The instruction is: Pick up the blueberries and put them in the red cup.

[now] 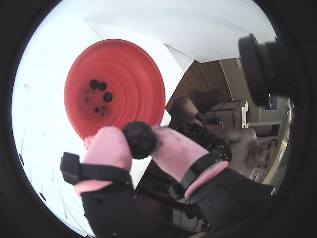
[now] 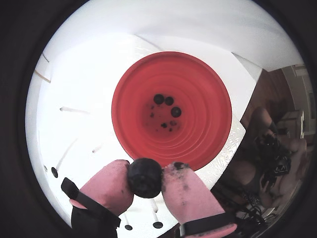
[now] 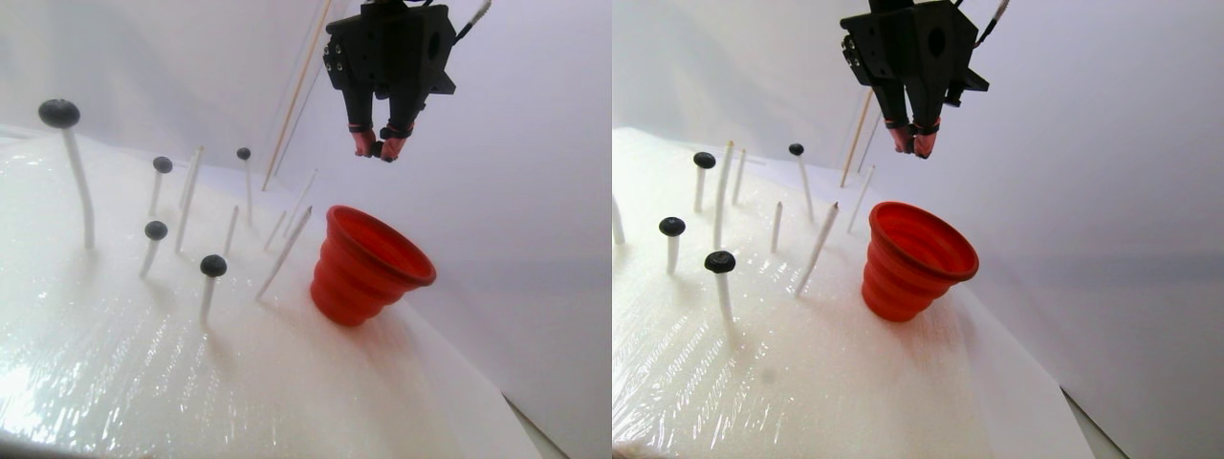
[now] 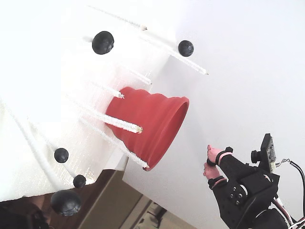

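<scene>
My gripper (image 2: 145, 177) is shut on one blueberry (image 1: 140, 140), pinched between its pink fingertips (image 2: 111, 186). It hangs in the air above the red cup (image 3: 368, 268) and a little behind it in the stereo pair view. In both wrist views the cup's mouth (image 2: 198, 114) lies just beyond the held berry, and several blueberries (image 2: 168, 103) rest on its bottom. The cup stands tilted on the white foam surface (image 3: 143, 363). More blueberries sit on top of white sticks to the cup's left (image 3: 213, 265), (image 3: 156, 229), (image 3: 59, 113). The fixed view shows the gripper (image 4: 208, 160) apart from the cup (image 4: 147, 119).
Several bare white sticks (image 3: 283, 251) stand up from the foam between the berries and the cup. A thin wooden rod (image 3: 296, 91) leans at the back. The white sheet's edge (image 3: 521, 421) runs along the lower right. A black camera (image 1: 262, 64) rides beside the gripper.
</scene>
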Robot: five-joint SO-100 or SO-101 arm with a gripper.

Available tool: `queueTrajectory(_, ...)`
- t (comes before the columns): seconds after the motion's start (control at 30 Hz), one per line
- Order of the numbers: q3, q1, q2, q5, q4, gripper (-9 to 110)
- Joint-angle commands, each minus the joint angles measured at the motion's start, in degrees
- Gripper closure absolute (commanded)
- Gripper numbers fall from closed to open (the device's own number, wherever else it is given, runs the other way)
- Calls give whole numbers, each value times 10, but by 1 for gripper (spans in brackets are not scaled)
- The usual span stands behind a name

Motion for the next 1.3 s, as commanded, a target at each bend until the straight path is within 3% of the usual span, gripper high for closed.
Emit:
queueTrajectory(0.0, -39, 47, -1, 5, -6, 92)
queueTrajectory(0.73, -78, 81, -79, 32, -25, 87)
queueTrajectory(1.27, -79, 49, -50, 37, -16, 86)
